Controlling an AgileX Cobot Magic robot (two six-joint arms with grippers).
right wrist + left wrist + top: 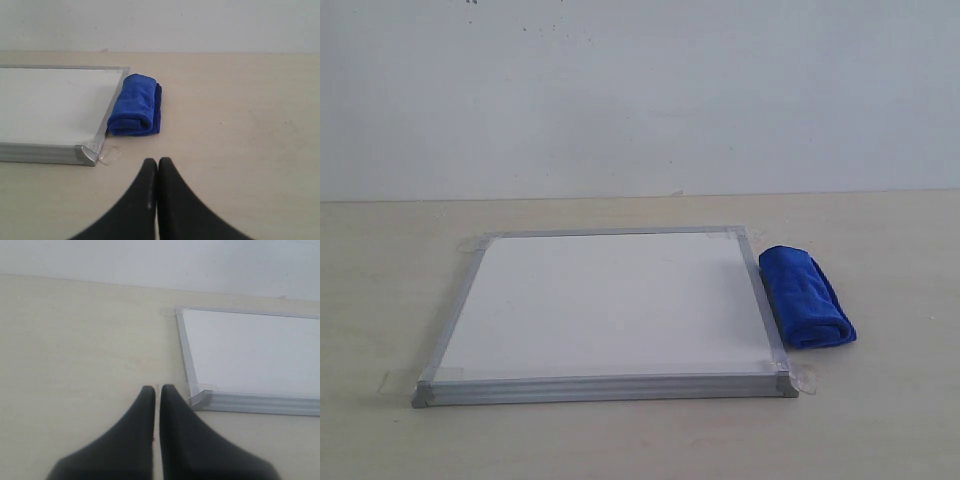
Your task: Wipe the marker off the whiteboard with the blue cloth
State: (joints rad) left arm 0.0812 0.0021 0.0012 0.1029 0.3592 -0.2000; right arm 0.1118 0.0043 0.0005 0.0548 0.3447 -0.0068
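Observation:
The whiteboard (605, 305) lies flat on the table, silver-framed, with clear tape at its corners. Its white surface shows no red marker line in any view. The rolled blue cloth (807, 296) rests on the table against the board's right edge, also seen as the blue cloth (135, 106) in the right wrist view. My left gripper (157, 388) is shut and empty, just off the board's near left corner (200, 399). Shut and empty too, my right gripper (158, 161) hovers over bare table, short of the cloth. Neither gripper shows in the exterior view.
The pale wooden table (880, 420) extends around the board on all sides. A plain white wall (640, 90) rises behind the table's far edge. A loose flap of clear tape (109, 155) sticks out at the board's near right corner.

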